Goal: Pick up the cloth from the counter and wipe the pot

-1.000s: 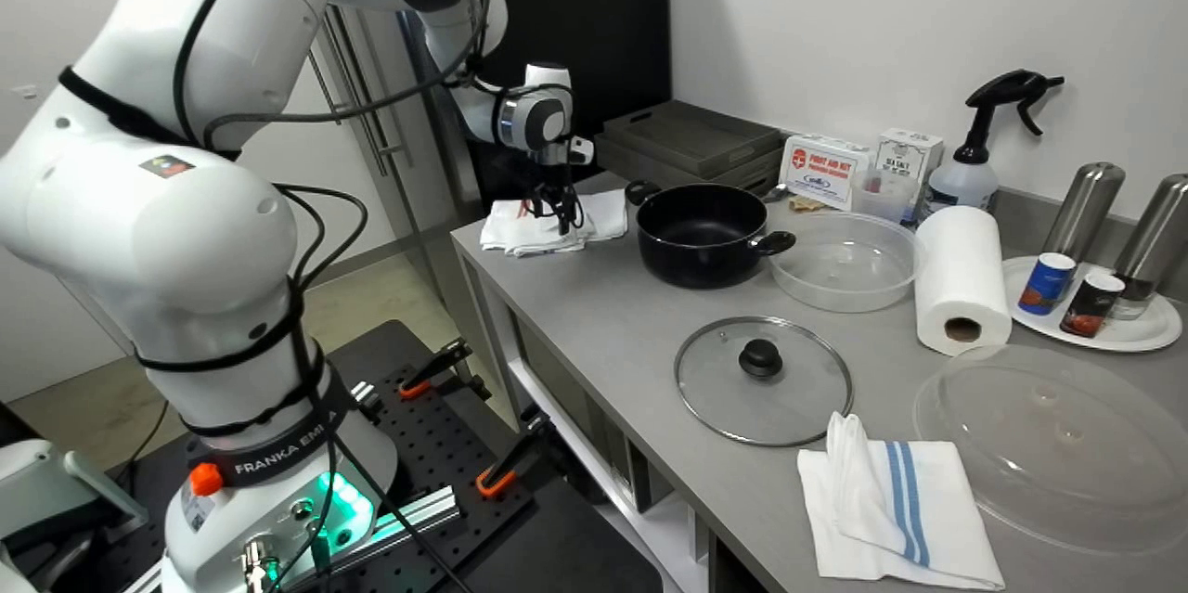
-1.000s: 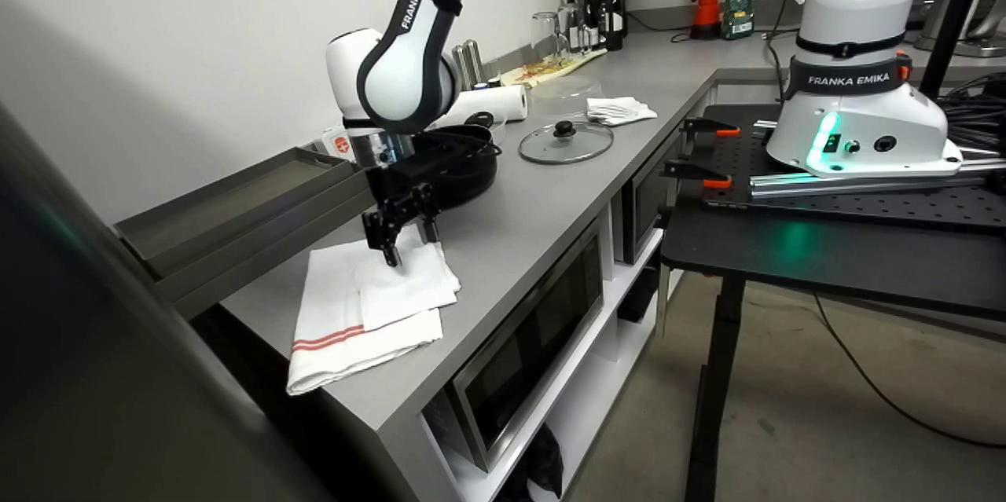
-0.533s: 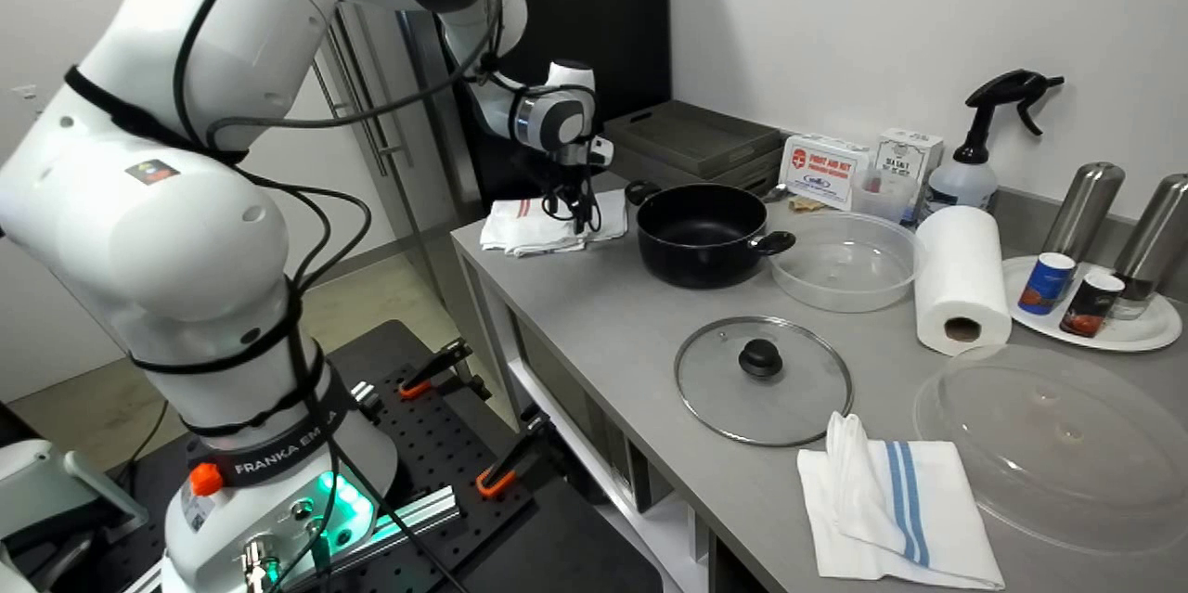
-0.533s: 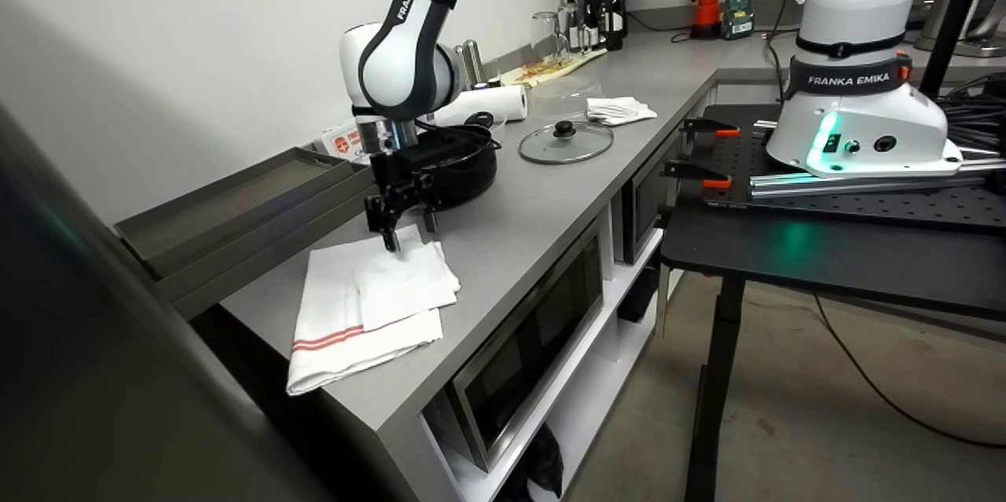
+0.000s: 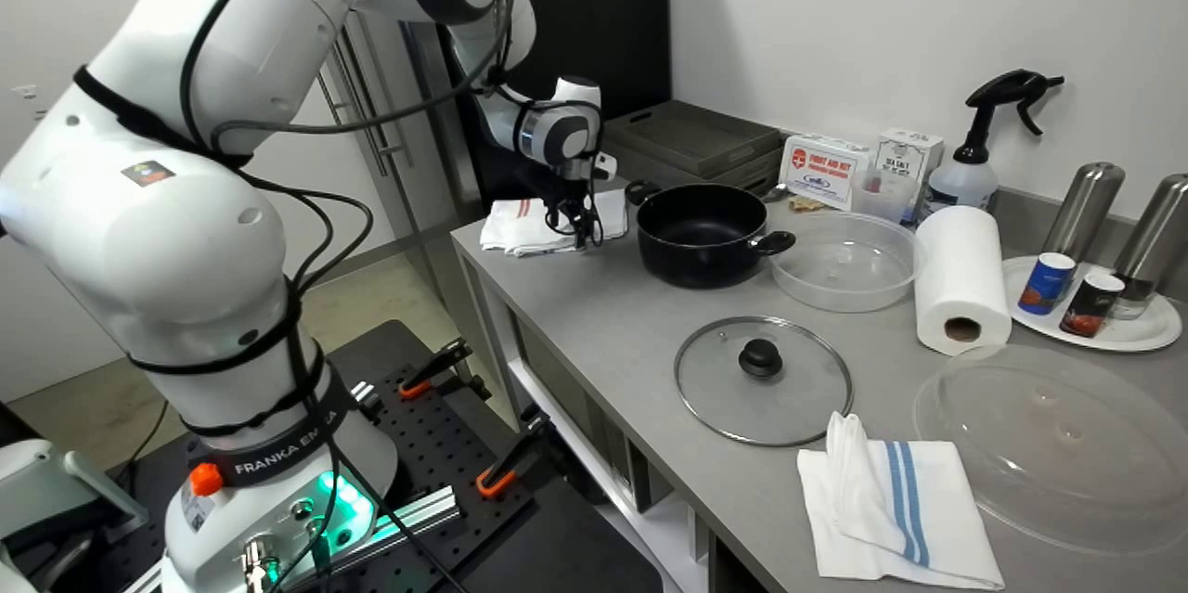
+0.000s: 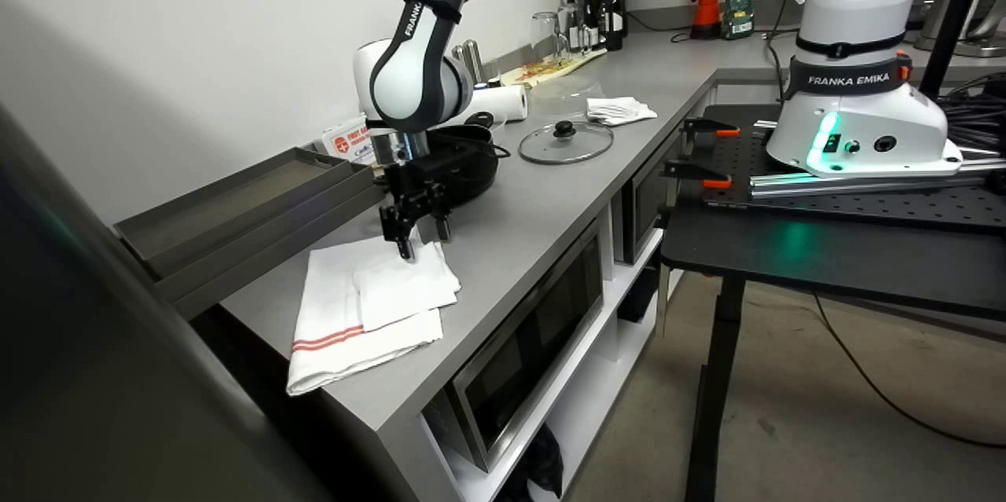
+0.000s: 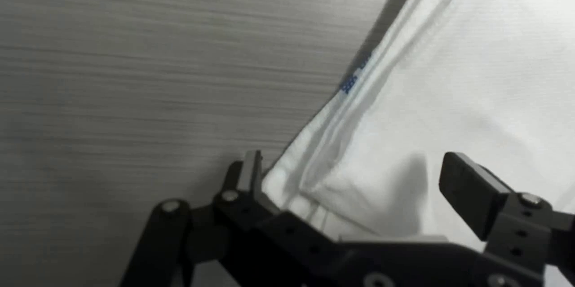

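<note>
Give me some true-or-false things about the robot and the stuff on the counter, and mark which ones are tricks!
1. The claw is open. True.
2. The lid is sitting on top of the pot. False: the lid lies flat on the counter, away from the pot.
3. The paper towel roll stands up on its end. False: it lies on its side.
4. The small white cloth lies on the red-striped towel. True.
5. The claw is wiping inside the pot. False: the claw is down at the edge of the white fabric, beside the pot.
6. The blue-striped towel lies next to the lid. True.
</note>
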